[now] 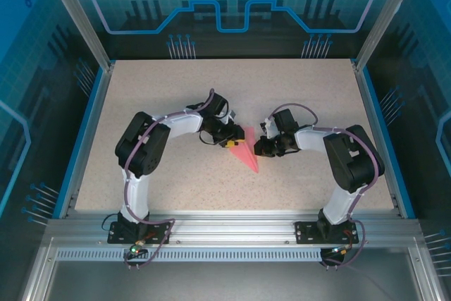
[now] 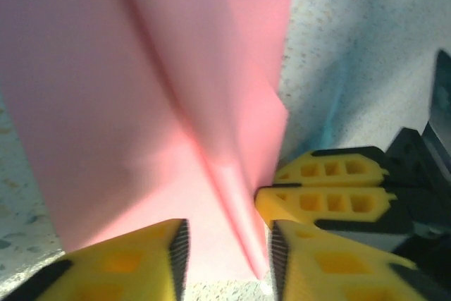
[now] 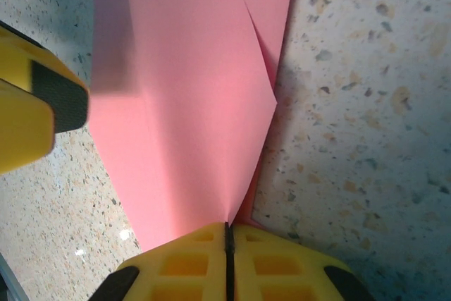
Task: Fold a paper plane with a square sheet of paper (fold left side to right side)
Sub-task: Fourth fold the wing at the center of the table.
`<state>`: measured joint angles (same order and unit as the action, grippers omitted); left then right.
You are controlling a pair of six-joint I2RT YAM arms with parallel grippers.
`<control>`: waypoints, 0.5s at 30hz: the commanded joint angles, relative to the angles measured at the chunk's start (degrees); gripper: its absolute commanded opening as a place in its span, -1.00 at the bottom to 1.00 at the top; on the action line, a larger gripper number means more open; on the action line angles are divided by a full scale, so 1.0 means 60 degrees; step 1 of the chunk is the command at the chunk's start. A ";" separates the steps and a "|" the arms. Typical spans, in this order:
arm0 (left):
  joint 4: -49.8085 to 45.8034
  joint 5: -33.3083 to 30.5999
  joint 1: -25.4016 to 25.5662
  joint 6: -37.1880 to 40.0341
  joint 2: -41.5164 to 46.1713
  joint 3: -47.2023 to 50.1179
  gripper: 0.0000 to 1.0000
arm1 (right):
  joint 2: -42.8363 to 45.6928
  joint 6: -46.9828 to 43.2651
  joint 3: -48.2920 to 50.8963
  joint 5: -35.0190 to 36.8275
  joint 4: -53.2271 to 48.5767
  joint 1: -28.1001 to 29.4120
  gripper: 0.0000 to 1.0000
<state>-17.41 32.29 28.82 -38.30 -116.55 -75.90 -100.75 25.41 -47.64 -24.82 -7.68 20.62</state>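
- Paper (image 1: 244, 151), pink-red and already folded into a pointed wedge, lies at the middle of the speckled tabletop (image 1: 148, 96), between the two claws, with its tip towards the arm bases.
- In the top view, the left claw (image 1: 230, 143) is at the wedge's wide end on the left, and the right claw (image 1: 260, 147) is at its right edge. Both arms bend inward over the tabletop.
- In the left wrist view, the paper (image 2: 127, 103) shows a raised crease running down from the top to a narrow end at the bottom.
- The left claw (image 2: 229, 262) has its jaws apart, with the crease's narrow end in the gap, close to the right-hand pad. It does not look pinched there.
- Just right of that crease, the right claw (image 2: 271, 188) shows its two yellow fingers pressed together at the paper's edge.
- In the right wrist view, the right claw (image 3: 227, 255) is closed, with only a thin seam between its fingers. A corner of the upper layer of the paper (image 3: 190, 103) narrows right into that seam, so the claw looks clamped on the paper's edge.
- A second layer shows below and to the right of that corner.
- One finger (image 3: 25, 125) of the left claw, yellow with a black pad, stands at the paper's left edge in this view.
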 commanded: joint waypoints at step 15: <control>-0.0127 0.0975 0.0128 0.0634 -0.1276 -0.1583 -0.97 | -0.0403 -0.0174 0.0246 0.0760 -0.0962 0.0210 -0.85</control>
<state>-17.37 35.94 29.21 -36.77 -122.76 -83.44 -100.75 25.41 -47.64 -24.45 -7.86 20.73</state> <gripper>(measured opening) 0.049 0.079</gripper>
